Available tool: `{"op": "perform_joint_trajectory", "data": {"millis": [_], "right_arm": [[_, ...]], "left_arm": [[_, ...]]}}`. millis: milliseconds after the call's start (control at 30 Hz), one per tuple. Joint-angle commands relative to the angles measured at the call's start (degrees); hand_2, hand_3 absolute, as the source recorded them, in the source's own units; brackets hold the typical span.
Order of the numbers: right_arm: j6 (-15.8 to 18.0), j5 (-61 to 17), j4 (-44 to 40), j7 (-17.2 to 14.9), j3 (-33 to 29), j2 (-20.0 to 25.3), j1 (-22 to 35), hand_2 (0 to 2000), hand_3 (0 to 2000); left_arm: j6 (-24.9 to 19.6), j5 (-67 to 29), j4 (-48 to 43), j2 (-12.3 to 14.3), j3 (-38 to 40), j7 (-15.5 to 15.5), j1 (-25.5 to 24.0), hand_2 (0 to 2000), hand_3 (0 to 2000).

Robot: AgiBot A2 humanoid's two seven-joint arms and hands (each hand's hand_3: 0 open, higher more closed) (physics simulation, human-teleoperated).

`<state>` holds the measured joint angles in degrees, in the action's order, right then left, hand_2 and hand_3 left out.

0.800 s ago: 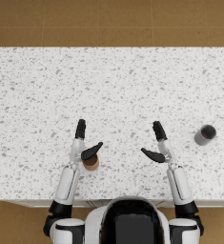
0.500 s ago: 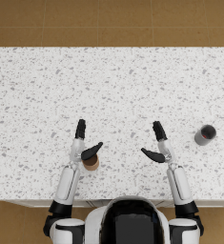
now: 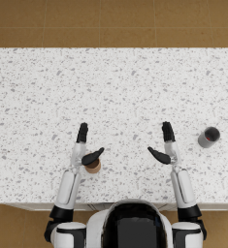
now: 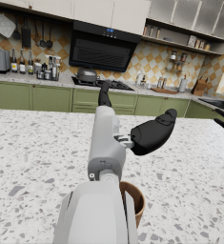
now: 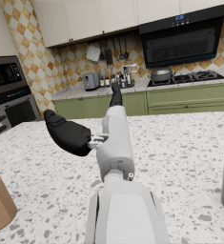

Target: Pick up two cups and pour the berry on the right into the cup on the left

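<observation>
- I count two cups on the counter (image 3: 47,97): one brown cup (image 3: 92,166), one grey cup (image 3: 208,137).
- One counter, speckled white.
- Two hands in view: left hand (image 3: 84,147), right hand (image 3: 165,145), one per arm.
- I can't tell how many berries are in the grey cup; contents too small to make out.

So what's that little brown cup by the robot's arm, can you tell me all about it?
The brown cup is a small, plain, tan-brown cup without a handle, paper or clay by its look. It stands upright and open-topped on the speckled white countertop, near the front edge. The left hand is above and beside it, fingers spread, not gripping it; the head view partly hides the cup under the thumb. The left wrist view shows its rim beside the forearm. It looks empty.
</observation>
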<state>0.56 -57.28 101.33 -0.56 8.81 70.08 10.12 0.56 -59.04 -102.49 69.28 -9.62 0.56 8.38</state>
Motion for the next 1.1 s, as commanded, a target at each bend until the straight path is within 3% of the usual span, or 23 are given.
{"op": "perform_joint_trajectory", "data": {"millis": [33, 167, 333, 567, 900, 1100], "right_arm": [[-0.2, -1.8, -1.3, 0.2, -6.9, 0.1, -0.3, 0, 0], [-0.5, -8.9, -1.1, 0.5, -13.2, 0.5, -1.9, 0, 0], [-0.5, -17.4, -2.2, 0.5, -21.3, 1.0, -2.2, 0, 0], [-0.6, -20.4, -5.2, 0.6, -28.9, 1.4, -1.8, 0, 0], [-0.6, -20.7, -12.4, 0.6, -32.3, 2.6, -2.9, 0, 0], [-0.6, -20.7, -19.3, 0.6, -32.4, 2.6, -1.6, 0, 0]], "left_arm": [[-0.2, -1.8, -0.8, -0.6, 3.0, -0.2, -2.1, 0, 0], [-0.5, -9.0, -2.4, -0.7, 4.3, -0.5, -4.0, 0, 0], [-0.5, -16.6, -5.1, -1.8, 6.7, -0.5, -10.2, 0, 0], [-0.6, -18.7, -5.0, -2.4, 7.8, -0.6, -16.1, 0, 0], [-0.6, -19.0, -6.8, -3.0, 6.1, -0.6, -22.3, 0, 0], [-0.6, -19.0, -2.9, -2.9, 3.6, -0.6, -23.6, 0, 0]]}}
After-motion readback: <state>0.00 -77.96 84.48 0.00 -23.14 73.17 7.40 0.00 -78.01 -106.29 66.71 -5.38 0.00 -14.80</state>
